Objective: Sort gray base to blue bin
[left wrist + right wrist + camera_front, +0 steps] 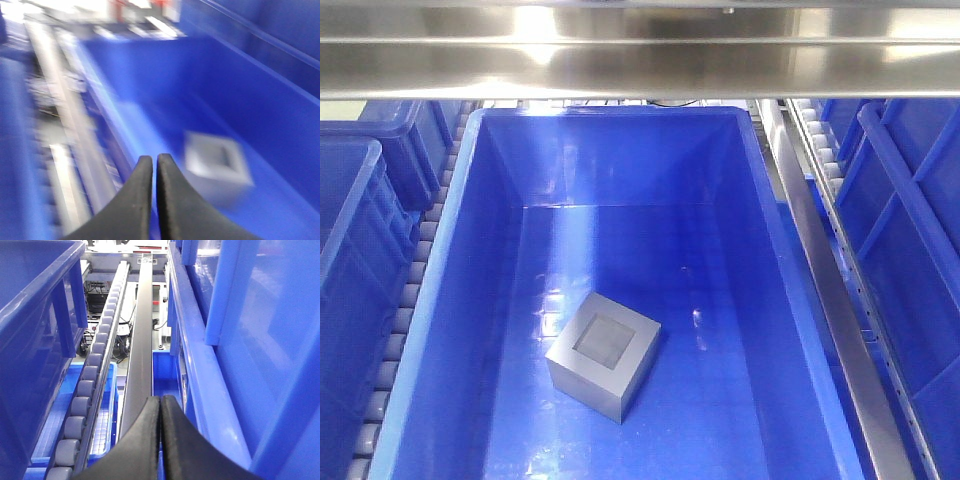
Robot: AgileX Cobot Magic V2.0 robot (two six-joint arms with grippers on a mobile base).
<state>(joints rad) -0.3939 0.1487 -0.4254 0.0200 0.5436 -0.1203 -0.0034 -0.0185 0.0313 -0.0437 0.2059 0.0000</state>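
Matte gray and sharp-edged, the gray base (604, 353) sits on the floor of the blue bin (470, 200), toward the bin's near end and slightly off its middle, turned at an angle to the walls, its square recessed window facing up. No hand touches it. It looks like a stiff, solid block, probably fairly heavy for its size, not fragile, and its dull flat sides should offer decent friction. If it had to be lifted, two opposite plain side faces are the sensible place to pinch, not the recess rim. The left hand (150, 165) hangs by the bin's left wall with its fingers pressed together, empty; that view is blurred. The right hand (160, 405) is likewise pressed together and empty, over a roller rail (95, 365) outside the bin
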